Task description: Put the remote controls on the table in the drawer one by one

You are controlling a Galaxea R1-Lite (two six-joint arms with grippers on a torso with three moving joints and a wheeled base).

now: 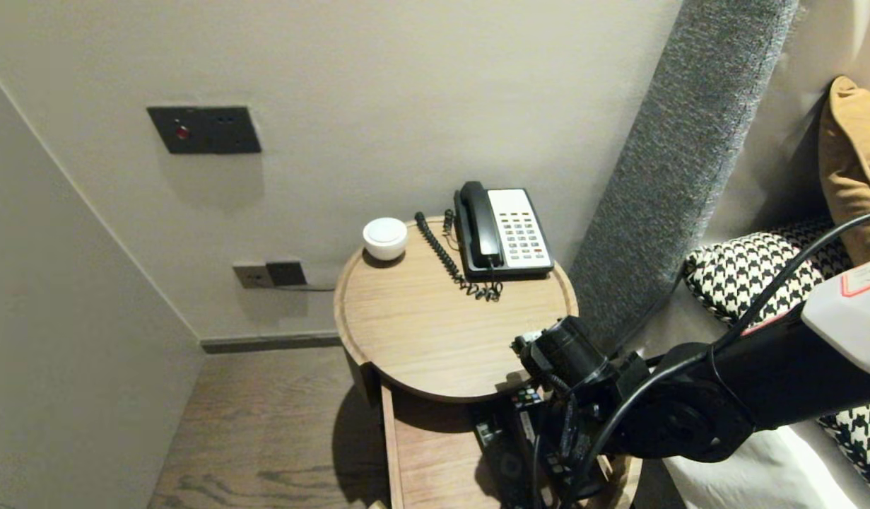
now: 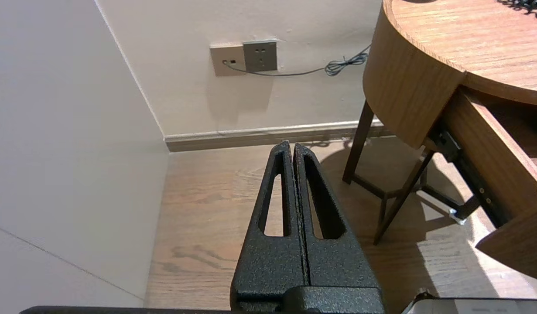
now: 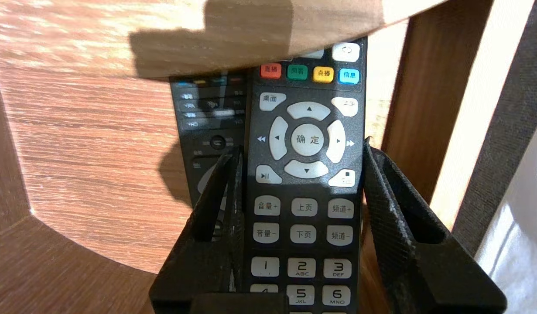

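Note:
A black remote control with grey keys sits between the fingers of my right gripper, which is shut on its two long edges. The remote lies low inside the open drawer of a round wooden bedside table, its far end under the tabletop's edge. A second, darker remote lies beside it in the drawer, just past one finger. My right arm reaches down into the drawer from the bed side. My left gripper hangs shut and empty over the wooden floor, away from the table.
On the tabletop stand a corded telephone and a small white round dish. Wall sockets with a cable are behind the table. A grey headboard and houndstooth pillow lie to the right.

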